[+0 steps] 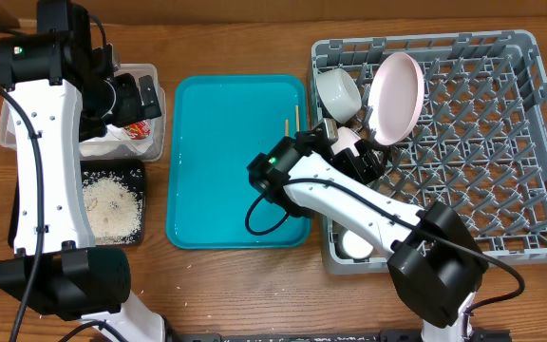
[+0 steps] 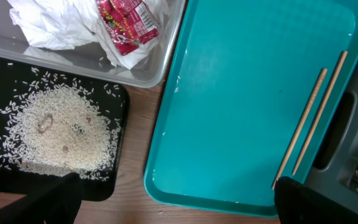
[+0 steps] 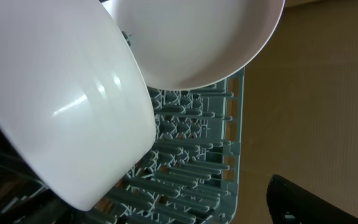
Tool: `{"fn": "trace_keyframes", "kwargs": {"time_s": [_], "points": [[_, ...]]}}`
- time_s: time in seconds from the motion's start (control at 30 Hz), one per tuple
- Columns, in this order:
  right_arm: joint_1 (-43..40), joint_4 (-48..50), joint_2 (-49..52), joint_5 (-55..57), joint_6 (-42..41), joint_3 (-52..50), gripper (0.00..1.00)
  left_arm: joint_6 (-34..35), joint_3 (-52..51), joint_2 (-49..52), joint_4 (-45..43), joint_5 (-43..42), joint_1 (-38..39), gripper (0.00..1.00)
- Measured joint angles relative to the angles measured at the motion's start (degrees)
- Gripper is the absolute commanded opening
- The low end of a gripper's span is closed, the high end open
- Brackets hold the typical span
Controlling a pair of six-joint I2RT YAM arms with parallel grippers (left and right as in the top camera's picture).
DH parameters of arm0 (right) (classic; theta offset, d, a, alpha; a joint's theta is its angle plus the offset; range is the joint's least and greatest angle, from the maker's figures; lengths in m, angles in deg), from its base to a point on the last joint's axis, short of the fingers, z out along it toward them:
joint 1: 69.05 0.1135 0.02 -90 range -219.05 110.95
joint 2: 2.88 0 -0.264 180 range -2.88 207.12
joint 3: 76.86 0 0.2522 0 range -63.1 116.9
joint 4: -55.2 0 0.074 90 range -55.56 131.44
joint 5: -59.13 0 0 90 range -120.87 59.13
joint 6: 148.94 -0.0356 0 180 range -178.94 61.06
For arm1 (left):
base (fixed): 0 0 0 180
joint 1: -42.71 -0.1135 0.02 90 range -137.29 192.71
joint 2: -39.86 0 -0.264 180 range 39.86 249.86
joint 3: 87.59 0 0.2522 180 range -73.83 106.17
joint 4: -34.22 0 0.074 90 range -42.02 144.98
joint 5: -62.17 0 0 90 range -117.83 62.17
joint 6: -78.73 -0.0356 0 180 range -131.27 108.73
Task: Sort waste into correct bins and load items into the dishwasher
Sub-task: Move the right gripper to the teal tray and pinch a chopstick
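The grey dish rack (image 1: 482, 142) holds an upright white plate (image 1: 394, 98), a white cup (image 1: 338, 90) and a white bowl (image 1: 354, 242) in its near left corner. My right gripper (image 1: 361, 157) is over the rack's left side, open, with a white bowl (image 3: 55, 93) against its left finger; the plate (image 3: 191, 37) stands just beyond. Two chopsticks (image 2: 316, 118) lie on the teal tray (image 2: 241, 93). The clear tub (image 2: 148, 74) holds napkins (image 2: 55, 25) and the red wrapper (image 2: 126, 25). Rice (image 2: 58, 134) lies in the black tray (image 2: 120, 180). My left gripper (image 2: 178, 199) is open and empty.
The teal tray (image 1: 226, 161) lies between the bins and the rack. The left arm (image 1: 46, 161) stretches over the black tray (image 1: 112, 204) and clear tub (image 1: 145, 76). Bare rack pegs (image 3: 191, 162) lie under the right gripper, with wooden table (image 3: 309, 93) beyond the rack's edge.
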Motion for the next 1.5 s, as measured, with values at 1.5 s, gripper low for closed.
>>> {"fn": "trace_keyframes", "kwargs": {"time_s": [1.5], "points": [[-3.2,36.9,7.9,-50.2,7.2,12.9,0.68,0.0,0.0,0.0,0.0,0.0,0.0,1.0]]}}
